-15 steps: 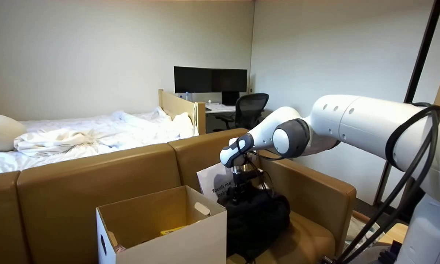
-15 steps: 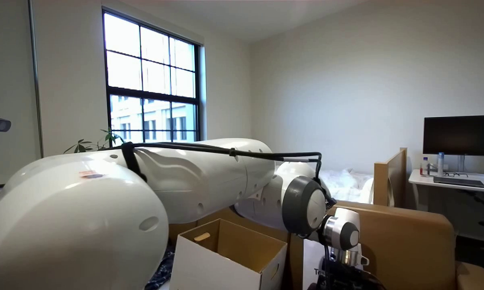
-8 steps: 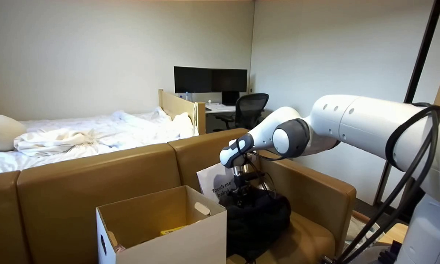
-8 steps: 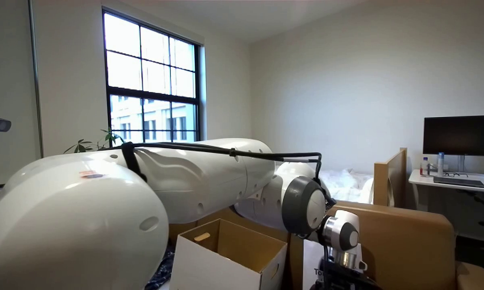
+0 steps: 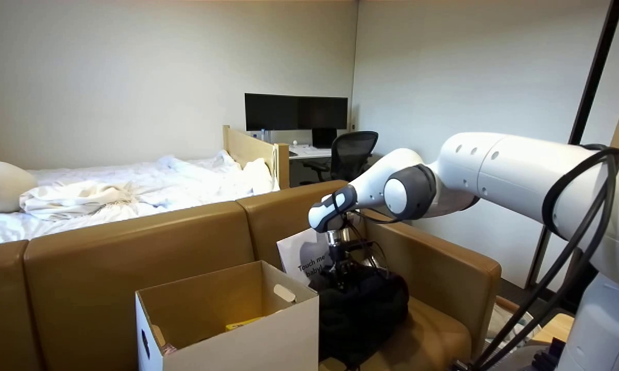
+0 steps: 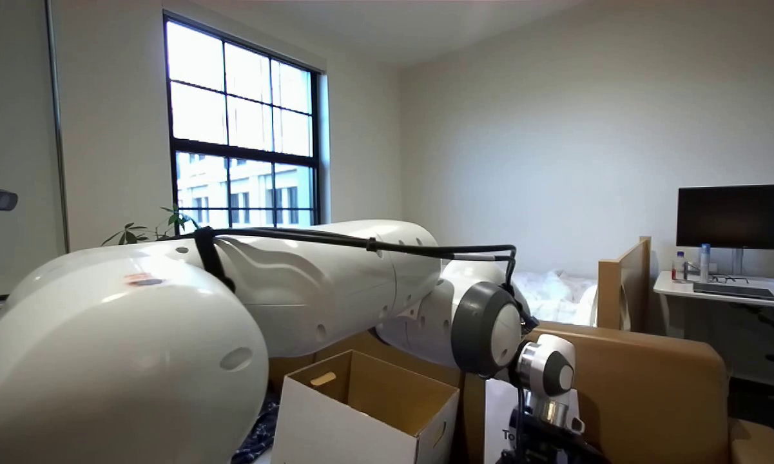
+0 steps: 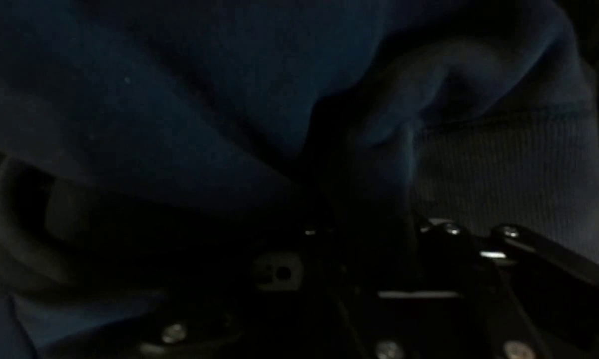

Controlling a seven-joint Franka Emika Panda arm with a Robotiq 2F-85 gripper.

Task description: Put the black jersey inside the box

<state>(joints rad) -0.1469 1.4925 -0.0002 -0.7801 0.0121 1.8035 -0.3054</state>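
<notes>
The black jersey lies in a bulky heap on the sofa seat, right beside the box in an exterior view. Dark folds and a ribbed band of the jersey fill the dim wrist view. My gripper points down into the top of the heap, and cloth is bunched between its fingers, so it is shut on the jersey. The fingertips are buried in the cloth. White outside and brown inside, the box stands with its top uncovered; something yellow lies in it.
A white sign with black lettering leans behind the gripper against the sofa backrest. The sofa's armrest rises beyond the jersey. The box's near rim borders the heap. A bed is behind the sofa.
The gripper has gone from open to shut, gathering the top of the jersey between its fingers. The arm has shifted slightly on the level; the box has not moved.
</notes>
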